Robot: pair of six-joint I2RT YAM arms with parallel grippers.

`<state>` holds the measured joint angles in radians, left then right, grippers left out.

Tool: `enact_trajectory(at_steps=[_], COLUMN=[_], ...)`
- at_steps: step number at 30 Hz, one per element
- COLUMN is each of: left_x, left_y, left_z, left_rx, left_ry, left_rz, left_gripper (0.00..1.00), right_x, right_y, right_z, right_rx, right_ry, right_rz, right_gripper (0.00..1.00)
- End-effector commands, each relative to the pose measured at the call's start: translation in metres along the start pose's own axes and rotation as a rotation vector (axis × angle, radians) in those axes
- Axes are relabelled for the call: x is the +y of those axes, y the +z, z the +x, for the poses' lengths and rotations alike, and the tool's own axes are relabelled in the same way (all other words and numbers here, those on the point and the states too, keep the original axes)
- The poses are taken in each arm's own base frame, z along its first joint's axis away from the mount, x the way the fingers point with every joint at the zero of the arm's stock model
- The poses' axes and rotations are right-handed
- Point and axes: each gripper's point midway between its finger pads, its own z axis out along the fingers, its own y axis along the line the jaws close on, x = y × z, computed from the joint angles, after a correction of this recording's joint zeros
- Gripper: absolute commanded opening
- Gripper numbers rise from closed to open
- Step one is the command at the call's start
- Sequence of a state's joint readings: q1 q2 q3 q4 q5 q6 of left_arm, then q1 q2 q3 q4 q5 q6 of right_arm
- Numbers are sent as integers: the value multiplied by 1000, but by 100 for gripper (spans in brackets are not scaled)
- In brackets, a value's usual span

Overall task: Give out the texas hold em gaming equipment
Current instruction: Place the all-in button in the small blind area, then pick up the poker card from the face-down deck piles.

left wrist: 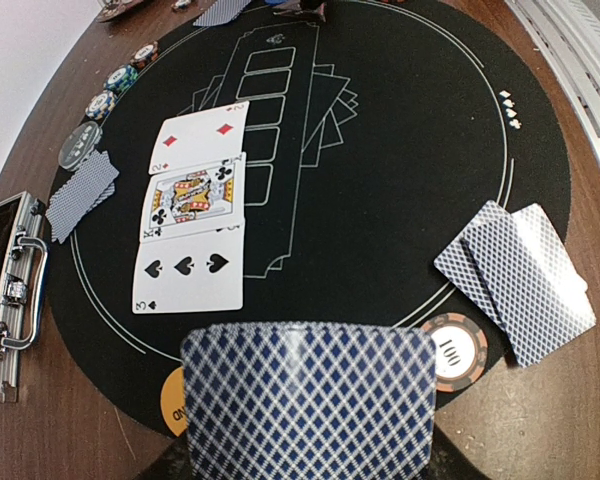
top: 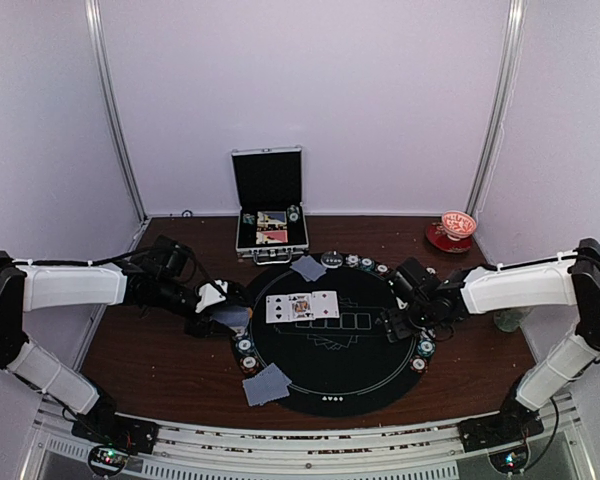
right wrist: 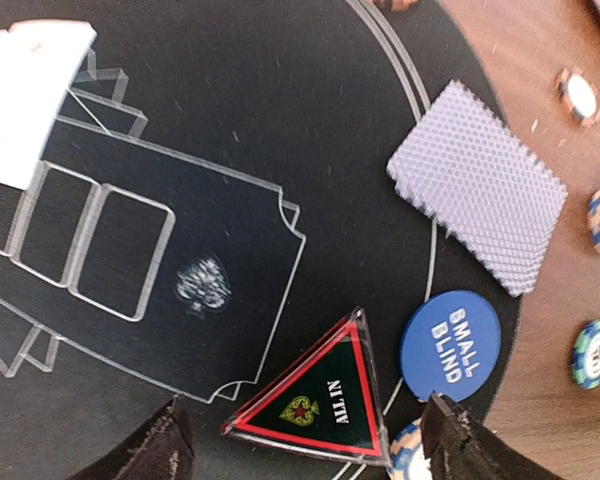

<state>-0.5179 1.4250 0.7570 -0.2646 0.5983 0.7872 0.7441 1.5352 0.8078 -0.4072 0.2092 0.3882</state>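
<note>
Left wrist view: blue-backed cards point(left wrist: 308, 400) pinched in the left gripper point(top: 220, 312), at the black mat's point(left wrist: 400, 150) left edge
face-up cards point(left wrist: 192, 220): three in a row, mid-mat
right gripper point(right wrist: 310, 455): fingers wide apart, holding nothing, over the mat's right edge
all-in marker point(right wrist: 315, 405): flat on the mat between those fingers, just beside the small-blind button point(right wrist: 450, 345)

**Hidden, cropped and unclear**

In the left wrist view a blurred lattice-backed card point(left wrist: 308, 400) runs off the picture's edge. It hides the fingers of the left end effector point(top: 218, 318) and most of an orange disc point(left wrist: 172, 400). The silver case point(left wrist: 10, 290) is also cropped. Of the right end effector point(right wrist: 312, 452) only two dark fingertips point(right wrist: 162, 450) show, and a chip point(right wrist: 408, 458) beside one is cut off. From above, the ringside chips point(top: 246, 350) are too small to read.
</note>
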Motion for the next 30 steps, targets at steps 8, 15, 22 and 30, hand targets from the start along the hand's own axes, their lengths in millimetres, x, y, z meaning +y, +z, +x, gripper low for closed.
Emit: enact_trajectory(at_steps=[8, 15, 22, 30], left_x=[3, 1, 0, -1], left_y=[-1, -4, -7, -8], left_z=[-5, -8, -12, -12], left_rx=[-14, -26, -37, -41], left_ry=[10, 18, 24, 26], left_rz=[-3, -2, -3, 2], left_gripper=[56, 56, 56, 56], right_x=[97, 198, 260, 295], right_y=[-109, -149, -130, -101], right_z=[-82, -110, -125, -132], right_rx=[-357, -435, -403, -361], right_ry=[49, 65, 76, 108], right_rz=[-391, -721, -787, -828], right_gripper=[100, 100, 100, 100])
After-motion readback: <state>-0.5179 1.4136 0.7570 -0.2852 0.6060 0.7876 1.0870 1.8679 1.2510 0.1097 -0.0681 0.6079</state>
